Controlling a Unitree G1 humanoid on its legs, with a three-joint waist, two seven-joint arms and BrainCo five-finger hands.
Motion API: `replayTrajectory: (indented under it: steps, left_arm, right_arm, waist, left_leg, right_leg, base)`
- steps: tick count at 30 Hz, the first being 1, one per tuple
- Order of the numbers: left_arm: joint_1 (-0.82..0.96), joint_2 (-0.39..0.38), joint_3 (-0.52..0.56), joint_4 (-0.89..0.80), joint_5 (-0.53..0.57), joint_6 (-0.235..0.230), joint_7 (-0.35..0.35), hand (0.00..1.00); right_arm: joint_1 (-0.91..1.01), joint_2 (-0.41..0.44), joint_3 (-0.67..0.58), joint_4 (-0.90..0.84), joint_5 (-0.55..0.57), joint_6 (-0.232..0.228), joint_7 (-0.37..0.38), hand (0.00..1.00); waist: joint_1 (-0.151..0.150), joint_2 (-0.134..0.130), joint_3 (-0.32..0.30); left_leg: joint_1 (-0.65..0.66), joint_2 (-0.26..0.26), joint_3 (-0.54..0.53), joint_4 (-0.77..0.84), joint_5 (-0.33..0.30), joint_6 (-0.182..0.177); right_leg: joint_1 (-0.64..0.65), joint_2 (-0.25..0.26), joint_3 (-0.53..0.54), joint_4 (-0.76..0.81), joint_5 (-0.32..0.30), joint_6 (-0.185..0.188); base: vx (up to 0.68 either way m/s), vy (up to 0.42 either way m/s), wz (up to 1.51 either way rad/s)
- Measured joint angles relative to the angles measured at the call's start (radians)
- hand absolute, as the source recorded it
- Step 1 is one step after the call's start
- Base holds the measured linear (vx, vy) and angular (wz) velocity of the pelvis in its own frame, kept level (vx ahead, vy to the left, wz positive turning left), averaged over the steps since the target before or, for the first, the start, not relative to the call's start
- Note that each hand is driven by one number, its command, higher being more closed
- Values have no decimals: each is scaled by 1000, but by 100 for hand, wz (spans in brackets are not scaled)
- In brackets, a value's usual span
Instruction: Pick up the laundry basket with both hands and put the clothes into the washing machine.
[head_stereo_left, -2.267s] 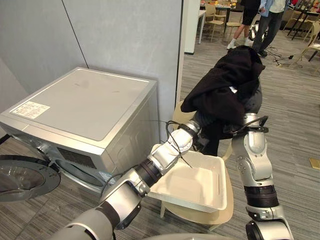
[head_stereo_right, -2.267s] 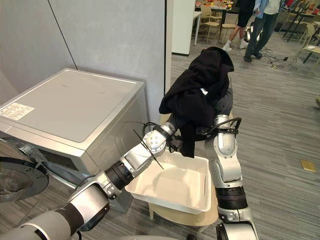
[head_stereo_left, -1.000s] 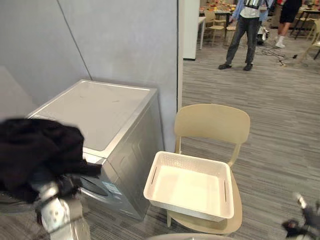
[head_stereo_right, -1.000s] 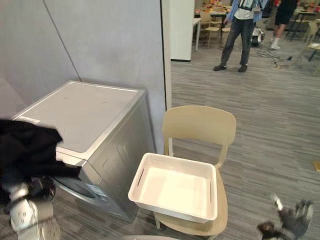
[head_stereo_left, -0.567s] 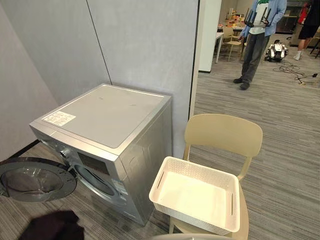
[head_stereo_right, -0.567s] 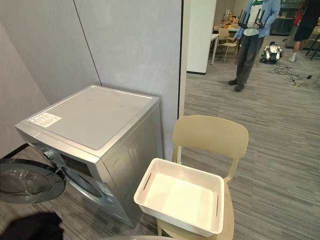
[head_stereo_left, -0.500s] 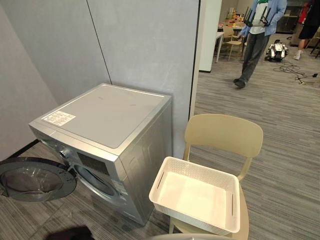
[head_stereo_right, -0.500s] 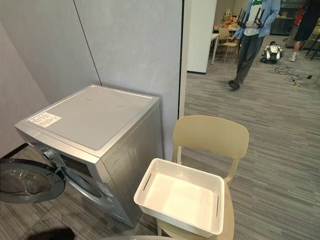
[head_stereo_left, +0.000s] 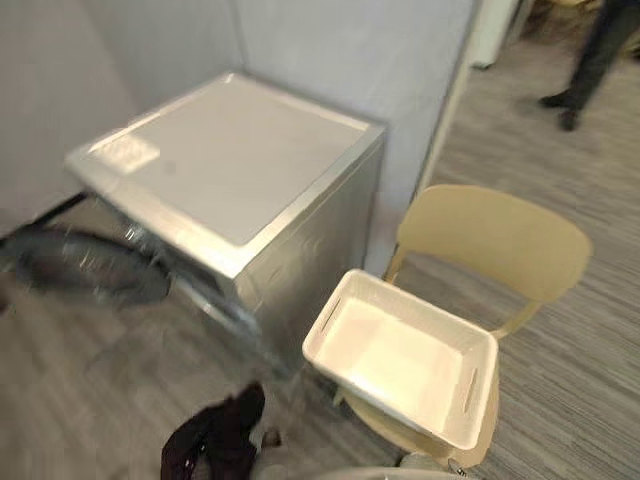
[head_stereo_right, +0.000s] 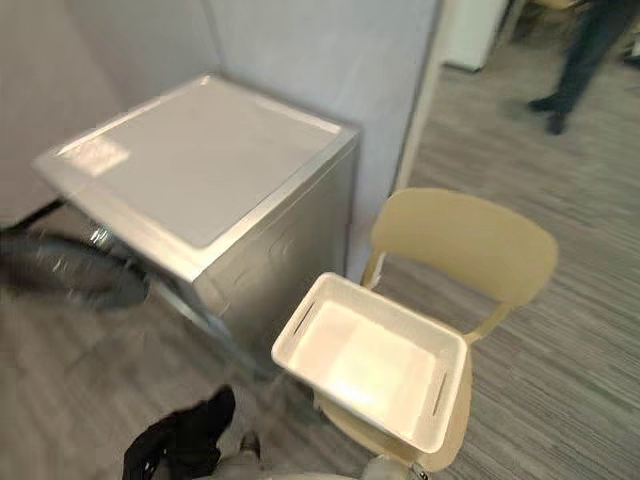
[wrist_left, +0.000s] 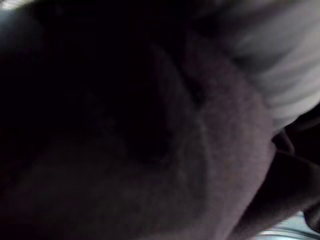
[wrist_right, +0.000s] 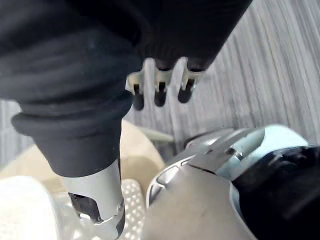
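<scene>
Eye views look steeply down, sharing washing machine and basket; one wrist view hugs black cloth, the other looking along the right hand

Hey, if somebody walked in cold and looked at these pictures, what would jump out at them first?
Probably the black clothes, bunched low at the near edge in front of the silver washing machine, whose door hangs open. Up close, they drape over the left robot hand. Next, the white laundry basket sits empty on a beige chair beside the machine.
</scene>
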Motion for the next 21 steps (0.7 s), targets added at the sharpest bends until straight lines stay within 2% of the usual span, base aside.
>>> replayTrajectory:
  steps: [1, 2, 3, 4, 5, 7, 8, 9, 10, 11, 12, 14, 15, 18, 19, 20, 21]
  left_arm:
    - [-7, 0, -3, -2, -1, 0, 0, 100]
    - [-9, 0, -10, -11, -1, -1, 2, 100]
    - [-12, 1, -14, -17, 0, 0, 1, 100]
    - [-20, 4, -6, -19, 0, 2, 3, 100]
    - [-22, 3, -4, -18, 0, 10, 4, 100]
    - [-24, 7, -2, -13, -1, 14, 4, 100]
    - [-26, 10, -3, -5, -1, 16, 4, 100]
    - [-29, 12, -21, 17, -5, 18, 4, 100]
    - [-31, 13, -35, 39, -10, 19, 5, 100]
    - [-30, 14, -44, 48, -10, 21, 5, 100]
    - [-29, 31, -96, 61, -10, 22, 5, 100]
    - [-25, 61, -137, 62, -10, 21, 3, 100]
    - [-22, 92, -181, 63, -8, 22, 3, 100]
    - [-23, 115, -232, 57, -7, 18, -1, 100]
    - [-21, 111, -251, 56, -8, 18, -3, 100]
    - [-21, 109, -271, 55, -7, 17, -5, 100]
    - [-20, 108, -281, 55, -5, 17, -9, 100]
  right_arm:
    - [-21, -7, 1, -12, -6, -2, 0, 0]
    - [-41, -11, 11, -20, -6, -3, -3, 0]
    - [-44, -9, 14, -23, -7, -3, -4, 0]
    - [-74, -2, 29, -36, -7, -8, -6, 0]
    - [-95, 3, 24, -33, -6, -11, -21, 0]
    - [-96, 3, 22, -27, -7, -11, -18, 0]
    - [-96, 2, 18, -17, -7, -11, -17, 0]
    - [-104, -3, -6, 2, -6, -11, -17, 0]
    - [-105, -11, -36, 22, -6, -8, -19, 0]
    - [-106, -19, -51, 32, -6, -6, -21, 0]
    - [-129, -21, -91, 87, -6, 11, -20, 0]
    - [-128, -3, -99, 97, -6, 21, -19, 0]
    - [-118, 9, -103, 108, -6, 33, -19, 0]
    - [-121, -2, -104, 113, -6, 37, -18, 0]
    - [-127, -9, -104, 113, -6, 36, -18, 0]
    - [-129, -24, -102, 112, -8, 38, -17, 0]
    - [-125, -32, -103, 111, -8, 34, -18, 0]
  waist:
    - [-6, 6, 18]
    - [-10, 6, 20]
    - [-9, -15, 28]
    - [12, -15, 27]
    - [17, -8, 26]
    - [14, -5, 24]
    - [12, -4, 23]
    - [10, -1, 20]
    - [8, 15, 6]
    - [5, 25, -1]
    - [-8, 9, -18]
    - [-9, 4, -19]
    - [-10, -24, -35]
    - [-5, -31, -47]
    - [-5, -38, -51]
    - [-10, -25, -54]
    - [-12, -20, -51]
  left_leg:
    - [-25, -20, -19, -27, 56, 13]
    - [-32, -50, -37, -109, 182, 35]
    - [-37, -50, -14, -102, 172, 48]
    - [-66, -28, 90, 70, 49, 71]
    - [-82, 7, 157, 208, -33, 76]
    - [-64, 64, 231, 313, -93, 84]
    - [-54, 83, 245, 337, -104, 84]
    - [-29, 118, 270, 368, -129, 88]
    - [0, 135, 284, 318, -148, 42]
    - [22, 123, 279, 251, -157, -13]
    - [67, 47, 275, 108, -152, -12]
    - [69, 13, 252, 82, -144, -4]
    - [69, -31, 228, 86, -147, 3]
    - [72, -81, 209, 98, -159, 31]
    - [67, -102, 199, 106, -169, 53]
    - [42, -131, 177, 125, -188, 82]
    - [31, -144, 167, 129, -197, 91]
  right_leg:
    - [-7, -30, -57, 48, -29, -5]
    - [-3, -66, -130, 67, -44, -18]
    - [4, -93, -163, 67, -42, -33]
    - [19, -102, -197, 63, -32, -39]
    - [50, -106, -257, 50, -22, -41]
    - [94, -111, -337, 24, 5, -42]
    - [109, -113, -361, 11, 16, -39]
    - [133, -116, -396, -12, 41, -21]
    - [145, -112, -426, -42, 76, -3]
    - [151, -109, -438, -59, 96, 10]
    - [166, -108, -457, -141, 166, 24]
    - [173, -96, -438, -195, 193, -1]
    - [199, -113, -412, -228, 223, 13]
    - [213, -164, -403, -199, 247, 6]
    - [208, -195, -404, -169, 249, 8]
    - [202, -244, -396, -106, 255, -4]
    - [195, -262, -377, -72, 260, -40]
  base:
    - [-147, -97, 164]
    - [-150, -64, 165]
    - [-70, -25, 137]
    - [3, -28, 116]
    - [-14, -29, 110]
    - [-76, 22, 108]
    - [-49, 133, 106]
    - [-3, 216, 97]
    - [3, 285, 91]
    - [28, 410, 101]
    - [16, 349, 74]
    - [1, 312, 59]
    - [-3, 228, 54]
    - [-14, 238, 38]
    - [-52, 175, 35]
    - [-110, 246, 43]
    - [-106, 179, 59]
